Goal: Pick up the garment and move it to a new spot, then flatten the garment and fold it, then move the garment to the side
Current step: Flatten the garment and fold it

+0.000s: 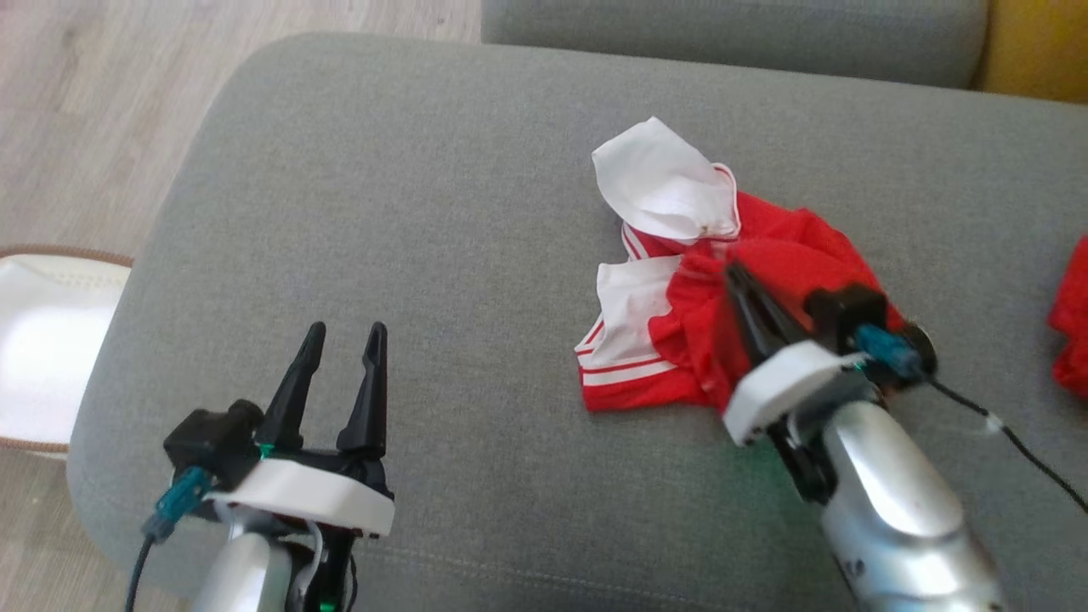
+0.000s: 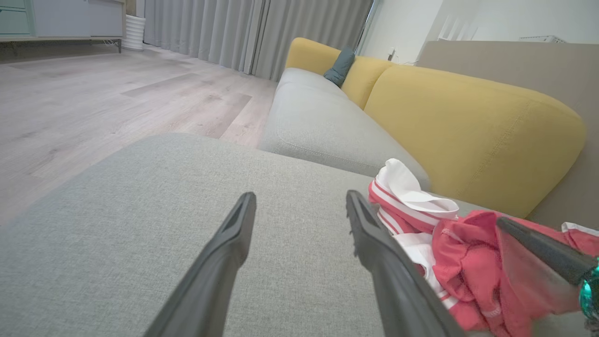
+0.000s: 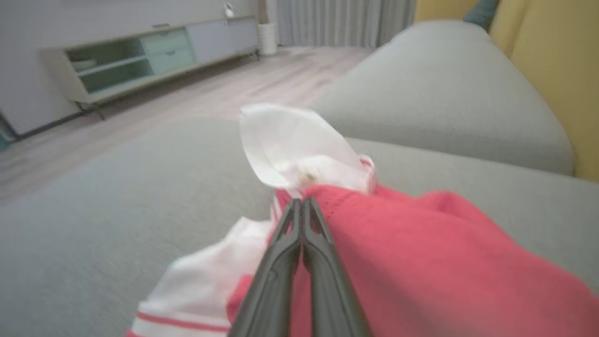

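Red-and-white garment (image 1: 790, 246), crumpled on grey cushion (image 1: 382, 212), pinched at red fold by right gripper (image 1: 733, 272), jaws pressed together; left gripper (image 1: 347, 333), jaws spread, nothing held, well left of garment.

One garment (image 1: 697, 289), two grippers (image 1: 347, 330) (image 1: 733, 270), perhaps a second red cloth (image 1: 1073, 314).

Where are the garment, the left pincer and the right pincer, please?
garment (image 1: 782, 246), head view, red fabric near its middle.
left pincer (image 1: 347, 331), head view, midway between its open fingertips.
right pincer (image 3: 302, 202), right wrist view, between its shut fingertips.
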You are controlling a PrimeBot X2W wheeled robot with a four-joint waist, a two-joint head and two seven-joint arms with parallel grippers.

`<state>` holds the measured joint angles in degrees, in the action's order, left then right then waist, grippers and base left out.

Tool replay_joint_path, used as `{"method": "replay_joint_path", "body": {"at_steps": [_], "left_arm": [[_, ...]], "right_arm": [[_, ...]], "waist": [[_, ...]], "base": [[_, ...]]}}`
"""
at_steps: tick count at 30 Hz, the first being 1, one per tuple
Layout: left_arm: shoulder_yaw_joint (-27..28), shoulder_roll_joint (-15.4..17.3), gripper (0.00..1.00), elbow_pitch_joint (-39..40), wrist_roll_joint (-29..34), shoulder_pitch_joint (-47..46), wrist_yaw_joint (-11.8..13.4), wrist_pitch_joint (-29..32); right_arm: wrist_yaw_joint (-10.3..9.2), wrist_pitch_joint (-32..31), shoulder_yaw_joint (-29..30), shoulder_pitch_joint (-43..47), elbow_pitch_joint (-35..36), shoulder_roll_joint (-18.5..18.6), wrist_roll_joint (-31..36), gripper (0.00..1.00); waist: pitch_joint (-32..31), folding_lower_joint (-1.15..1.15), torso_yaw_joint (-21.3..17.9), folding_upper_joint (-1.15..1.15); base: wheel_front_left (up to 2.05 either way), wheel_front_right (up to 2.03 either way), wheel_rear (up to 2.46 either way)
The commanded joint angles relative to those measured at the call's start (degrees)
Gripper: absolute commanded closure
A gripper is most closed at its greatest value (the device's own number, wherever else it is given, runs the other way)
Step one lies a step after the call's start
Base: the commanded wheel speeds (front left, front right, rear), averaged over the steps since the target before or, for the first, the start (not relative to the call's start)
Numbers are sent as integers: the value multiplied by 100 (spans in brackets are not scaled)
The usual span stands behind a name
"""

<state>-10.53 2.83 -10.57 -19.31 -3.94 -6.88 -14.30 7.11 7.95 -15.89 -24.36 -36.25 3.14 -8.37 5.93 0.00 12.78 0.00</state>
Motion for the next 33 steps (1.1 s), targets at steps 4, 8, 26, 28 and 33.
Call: {"method": "replay_joint_path", "body": {"at_steps": [4,8,26,28,33], "left_arm": [[142,6,0,129,-43,-153,4,-70],[156,5,0,148,-108,-21,54,-70],[319,5,0,314,-193,79,115,-70],[308,5,0,303,-193,64,111,-70],[340,5,0,266,-168,8,94,-70]], "right_arm": [[37,179,-549,-734,474,-26,-455,100],[37,122,-655,-1286,632,-26,-763,100],[37,-1182,2276,-61,1453,240,441,100],[37,-1320,2436,88,1453,258,531,100],[37,-1654,3045,484,1544,165,1077,0]], "waist": [[-236,0,-27,0],[-396,0,-52,0],[-296,0,-896,0],[-282,0,-928,0],[-238,0,-1037,0]], "base": [[0,0,0],[0,0,0],[0,0,0],[0,0,0],[0,0,0]]}}
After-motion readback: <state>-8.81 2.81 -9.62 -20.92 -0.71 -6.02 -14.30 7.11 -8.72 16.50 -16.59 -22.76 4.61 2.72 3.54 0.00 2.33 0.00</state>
